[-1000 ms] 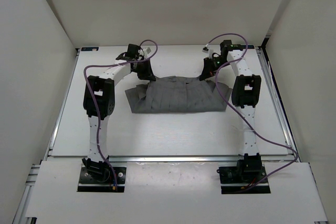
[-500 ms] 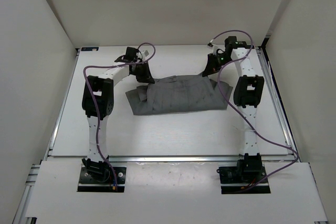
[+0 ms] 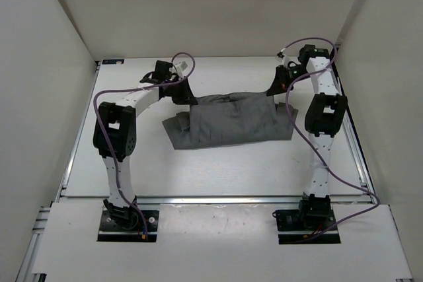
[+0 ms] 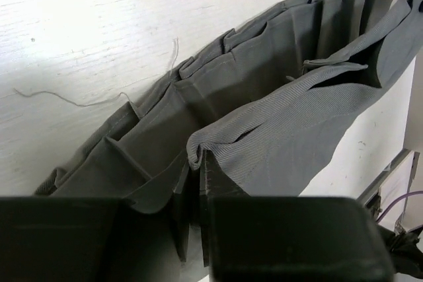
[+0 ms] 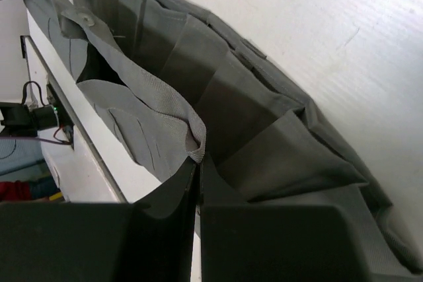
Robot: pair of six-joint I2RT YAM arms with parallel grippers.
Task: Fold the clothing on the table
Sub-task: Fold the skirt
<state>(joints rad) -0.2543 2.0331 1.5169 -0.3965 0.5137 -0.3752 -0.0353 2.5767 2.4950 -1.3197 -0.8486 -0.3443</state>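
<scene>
The grey pleated clothing (image 3: 228, 120) lies across the middle of the table (image 3: 198, 170), its far edge stretched between the two arms; the left gripper (image 4: 196, 163) pinches the band at the far left corner, jaws nearly together on the fabric; the right gripper (image 5: 198, 161) is clamped tight on the far right corner; the near hem seems to rest flat.
</scene>
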